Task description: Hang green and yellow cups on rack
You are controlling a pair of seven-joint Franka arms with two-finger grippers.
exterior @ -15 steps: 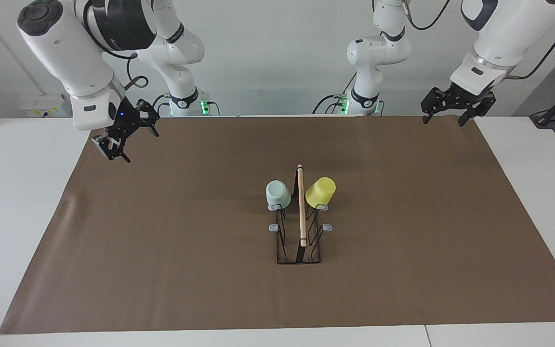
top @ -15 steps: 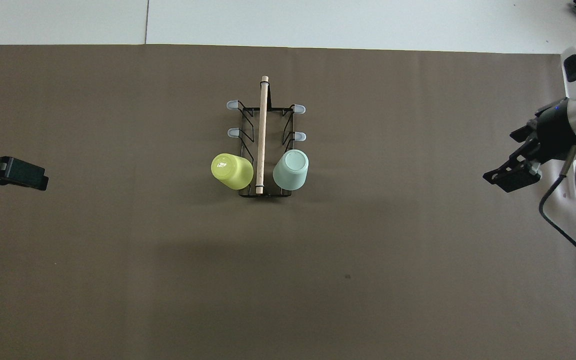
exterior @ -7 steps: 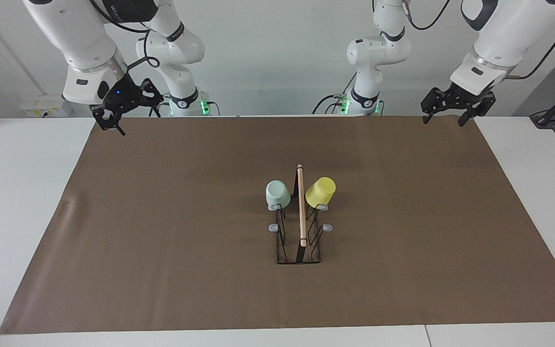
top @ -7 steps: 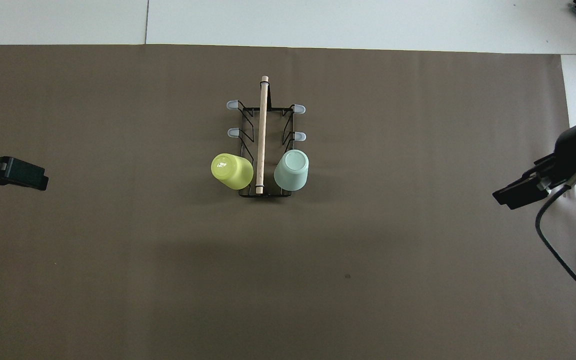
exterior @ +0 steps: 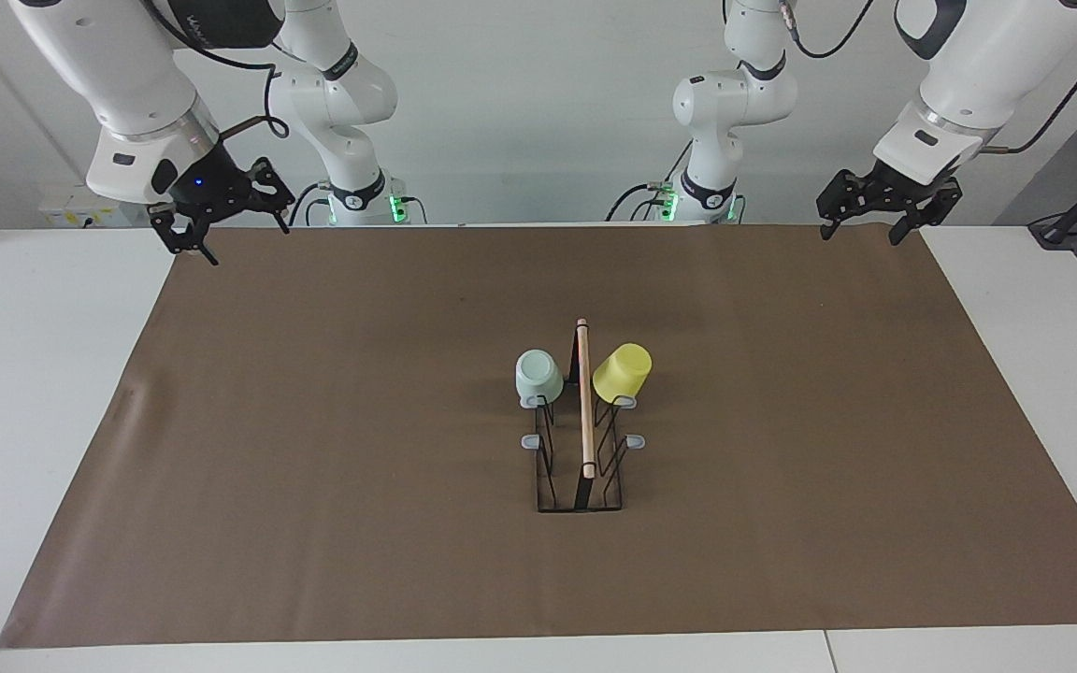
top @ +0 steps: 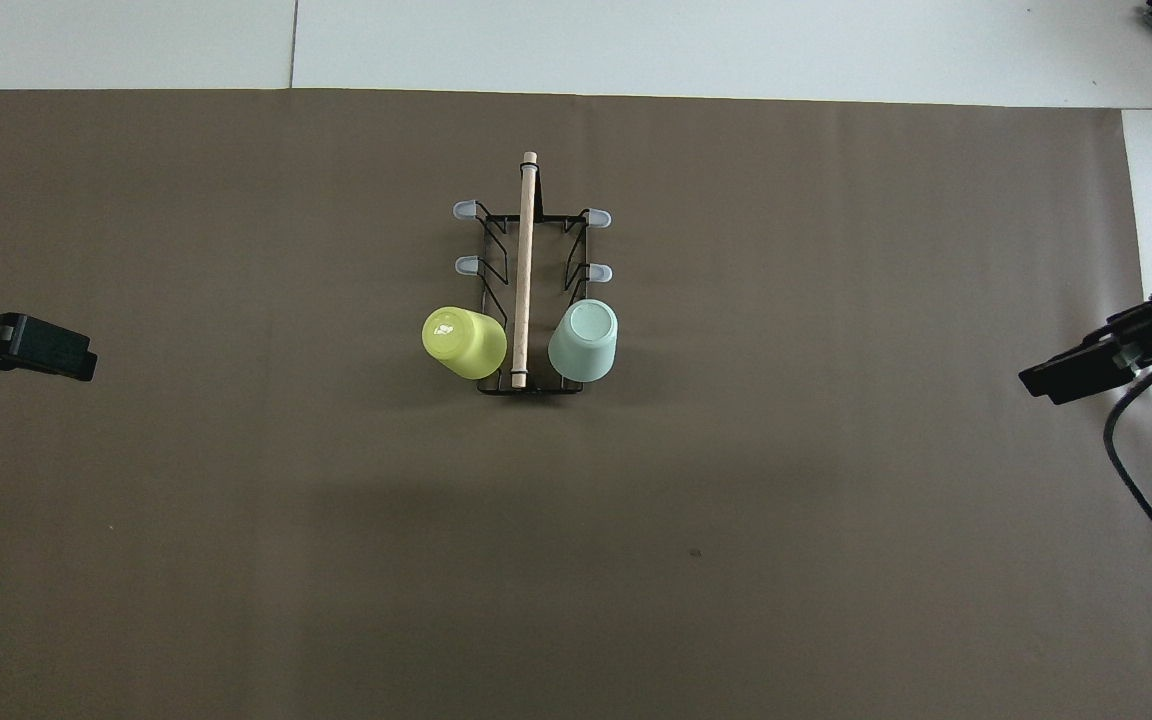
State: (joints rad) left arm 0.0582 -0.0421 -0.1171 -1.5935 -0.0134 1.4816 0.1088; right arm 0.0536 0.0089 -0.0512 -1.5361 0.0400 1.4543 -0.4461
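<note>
The black wire rack [exterior: 546, 467] with its wooden top rod [exterior: 584, 402] stands mid-table; it also shows in the overhead view [top: 487, 250]. The pale green cup [exterior: 538, 376] and the yellow cup [exterior: 623, 370] hang upside down on the pair of pegs nearest the robots, one on each side of the rod. Both show in the overhead view, green [top: 583, 340] and yellow [top: 463, 342]. My right gripper [exterior: 250, 246] is open and empty, raised over the mat's corner at its own end. My left gripper [exterior: 858, 239] is open and empty, waiting over the mat's corner at its end.
A brown mat [exterior: 314, 467] covers most of the white table [exterior: 34, 374]. The rack's remaining grey-tipped pegs [top: 465, 264] are bare. A black cable [top: 1136, 490] hangs from the right arm over the mat's edge. Both grippers' tips show at the overhead view's sides, left [top: 46, 352], right [top: 1071, 375].
My right gripper has risen and drawn back from over the mat toward the robots and its own end of the table. The left gripper, the cups and the rack have not moved.
</note>
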